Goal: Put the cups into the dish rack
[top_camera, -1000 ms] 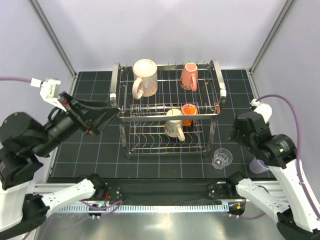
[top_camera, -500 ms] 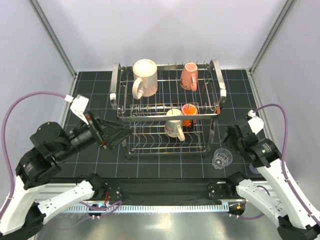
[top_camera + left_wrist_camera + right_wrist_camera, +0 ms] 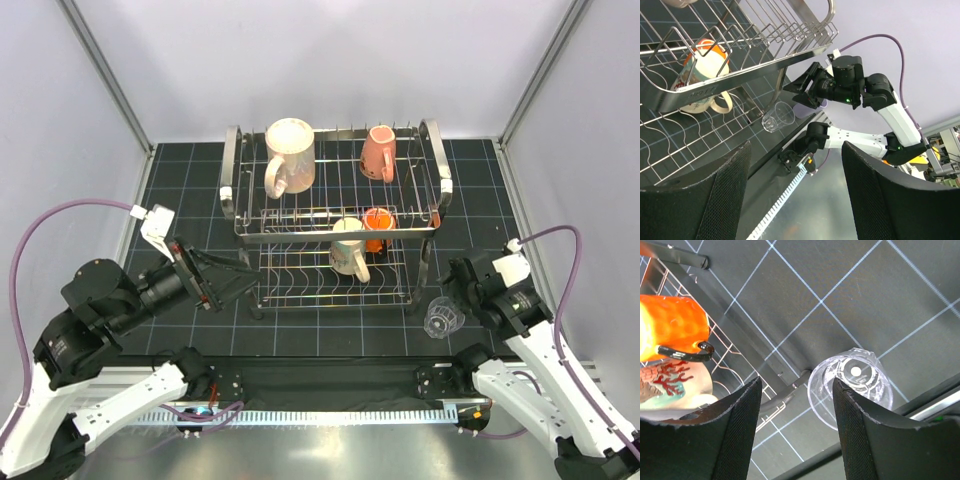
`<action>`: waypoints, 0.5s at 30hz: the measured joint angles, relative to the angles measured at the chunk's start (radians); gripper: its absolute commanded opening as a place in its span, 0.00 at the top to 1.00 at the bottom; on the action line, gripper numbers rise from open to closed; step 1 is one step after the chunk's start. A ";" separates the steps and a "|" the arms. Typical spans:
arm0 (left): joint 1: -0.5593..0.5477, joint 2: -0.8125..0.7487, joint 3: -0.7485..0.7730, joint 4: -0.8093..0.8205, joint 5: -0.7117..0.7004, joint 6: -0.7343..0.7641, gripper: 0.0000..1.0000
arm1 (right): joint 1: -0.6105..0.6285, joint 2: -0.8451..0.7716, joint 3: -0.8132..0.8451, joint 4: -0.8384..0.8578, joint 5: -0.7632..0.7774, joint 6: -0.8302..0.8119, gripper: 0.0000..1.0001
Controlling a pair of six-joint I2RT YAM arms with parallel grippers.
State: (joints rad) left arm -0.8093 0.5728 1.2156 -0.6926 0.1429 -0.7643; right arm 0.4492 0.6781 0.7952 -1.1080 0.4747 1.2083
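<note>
Right gripper (image 3: 796,383) aimed at the clear glass tumbler (image 3: 850,390).
Its jaws were spread and empty; the tumbler stood on the surface just beside the dish rack's (image 3: 300,233) near-right foot. A sound grasp would avoid that foot.

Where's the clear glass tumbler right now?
Top view: the clear glass tumbler sits on the black mat, near right, beside the dish rack front-right leg, close by the open right gripper.

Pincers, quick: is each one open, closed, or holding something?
Left pincer: open, holding nothing.
Right pincer: open, holding nothing, near the clear glass tumbler.
</note>
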 measured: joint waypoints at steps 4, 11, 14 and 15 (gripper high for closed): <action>0.000 0.000 -0.003 0.000 0.006 -0.014 0.29 | -0.026 0.003 -0.043 0.040 -0.022 0.026 0.40; 0.000 -0.014 -0.013 0.000 0.012 -0.022 0.29 | -0.116 0.023 -0.131 0.129 -0.113 0.027 0.42; 0.000 -0.014 -0.015 0.000 0.016 -0.023 0.29 | -0.155 0.023 -0.181 0.167 -0.169 0.024 0.43; 0.000 -0.014 -0.016 0.000 0.016 -0.024 0.29 | -0.164 0.024 -0.192 0.173 -0.182 0.024 0.44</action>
State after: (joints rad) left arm -0.8093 0.5587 1.1995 -0.6922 0.1589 -0.7883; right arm 0.2855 0.7025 0.6029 -0.9348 0.2932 1.2324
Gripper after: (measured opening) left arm 0.712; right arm 0.574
